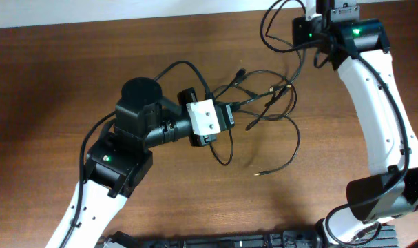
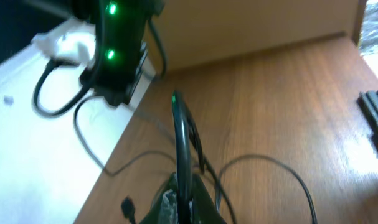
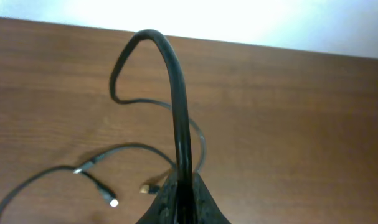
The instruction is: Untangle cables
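- Noting, nearest the left wrist lens, the left gripper [image 2: 181, 198] pressed together on one black strand of the cables [image 2: 179, 134], the strand rising straight away from the fingertips.
- Recording much the same at the right wrist: the right gripper [image 3: 180, 198] pinching a thicker-looking black strand, which is arching up and over to the left before dropping back to the table [image 3: 288, 124].
- Locating the bulk of the cables [image 1: 260, 105] mid-table in the overhead view, lying as loose overlapping loops just right of the left gripper and fanning toward the right arm [image 1: 377, 117].
- Noting small plugs [image 3: 112, 202] lying free on the wood.
- Placing the left gripper at the left edge of the tangle and the right gripper near the far right corner of the table, well apart.
- Reading the tangle's long axis as running roughly between the two grippers.
- Judging the left arm [image 1: 136, 131] to be the nearer to the crossings, and the right to be holding only an outlying length.
- Judging the coming move to be turning on that axis: drawing the pinched strands apart along it ought to open the loops, while pulling across it risks tightening the crossings.
- Failing to tell from any view whether the two grippers are holding one cord or two.
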You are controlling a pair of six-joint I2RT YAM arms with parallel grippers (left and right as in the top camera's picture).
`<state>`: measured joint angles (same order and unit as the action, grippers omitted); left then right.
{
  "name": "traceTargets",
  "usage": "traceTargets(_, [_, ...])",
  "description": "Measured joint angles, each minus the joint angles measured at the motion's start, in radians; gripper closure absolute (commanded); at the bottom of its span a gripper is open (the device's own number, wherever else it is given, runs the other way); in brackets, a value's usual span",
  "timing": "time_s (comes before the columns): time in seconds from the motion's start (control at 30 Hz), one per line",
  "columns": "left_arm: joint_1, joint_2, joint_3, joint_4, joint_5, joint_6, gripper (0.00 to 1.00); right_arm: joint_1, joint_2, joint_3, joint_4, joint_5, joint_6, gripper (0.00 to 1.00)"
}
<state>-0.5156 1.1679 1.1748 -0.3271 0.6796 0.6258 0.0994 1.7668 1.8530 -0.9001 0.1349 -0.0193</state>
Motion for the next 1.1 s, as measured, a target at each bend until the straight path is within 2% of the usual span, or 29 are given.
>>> traceTargets(0.13, [0.000, -0.001, 0.000, -0.074, -0.132, -0.013, 1.00, -0.146, 0.000, 0.000, -0.082, 0.053, 0.041, 0.96])
traceTargets(0.23, [0.074, -0.014, 0.000, -0.065, -0.285, -0.126, 1.00, -0.318, 0.000, 0.000, -0.172, 0.059, 0.091, 0.96])
traceTargets(0.27, [0.131, -0.024, 0.000, -0.069, -0.399, -0.200, 1.00, -0.348, 0.000, 0.000, -0.178, 0.060, 0.097, 0.96])
traceTargets(0.33, [0.207, -0.026, 0.000, -0.074, -0.592, -0.313, 1.00, -0.365, 0.000, 0.000, -0.188, 0.060, 0.099, 0.96])
traceTargets(0.4, [0.288, -0.026, 0.000, -0.074, -0.716, -0.424, 1.00, -0.367, 0.000, 0.000, -0.189, 0.060, 0.099, 0.96])
traceTargets(0.43, [0.310, -0.026, 0.000, -0.074, -0.721, -0.460, 1.00, -0.367, 0.000, 0.000, -0.190, 0.060, 0.098, 0.96])
traceTargets(0.5, [0.312, -0.027, 0.000, -0.077, -0.766, -0.466, 1.00, -0.371, 0.000, 0.000, -0.191, 0.082, 0.105, 0.96])
traceTargets(0.57, [0.315, -0.027, 0.000, -0.077, -0.879, -0.467, 1.00, -0.414, -0.001, 0.000, -0.212, 0.096, 0.122, 0.96])
traceTargets(0.67, [0.315, -0.027, 0.000, -0.085, -0.796, -0.467, 1.00, -0.452, -0.040, 0.000, -0.227, 0.087, 0.135, 0.96])
traceTargets(0.7, [0.315, -0.027, 0.000, -0.098, -0.756, -0.467, 1.00, -0.469, -0.117, 0.000, -0.230, 0.084, 0.143, 0.96])
traceTargets(0.83, [0.315, -0.029, 0.000, -0.137, -0.727, -0.467, 1.00, -0.591, -0.334, 0.001, -0.257, 0.080, 0.152, 0.96])
traceTargets(0.9, [0.315, -0.031, 0.000, -0.160, -0.726, -0.467, 1.00, -0.668, -0.359, 0.006, -0.333, 0.084, 0.151, 0.96])
traceTargets(0.97, [0.315, -0.032, 0.000, -0.162, -0.720, -0.467, 1.00, -0.834, -0.346, 0.001, -0.451, 0.079, 0.151, 0.96])
traceTargets(1.0, [0.315, -0.032, 0.000, -0.164, -0.719, -0.467, 1.00, -0.934, -0.336, 0.000, -0.455, 0.080, 0.151, 0.96])
traceTargets(1.1, [0.315, -0.032, 0.000, -0.166, -0.719, -0.467, 1.00, -1.113, -0.285, -0.003, -0.446, 0.077, 0.167, 0.96])
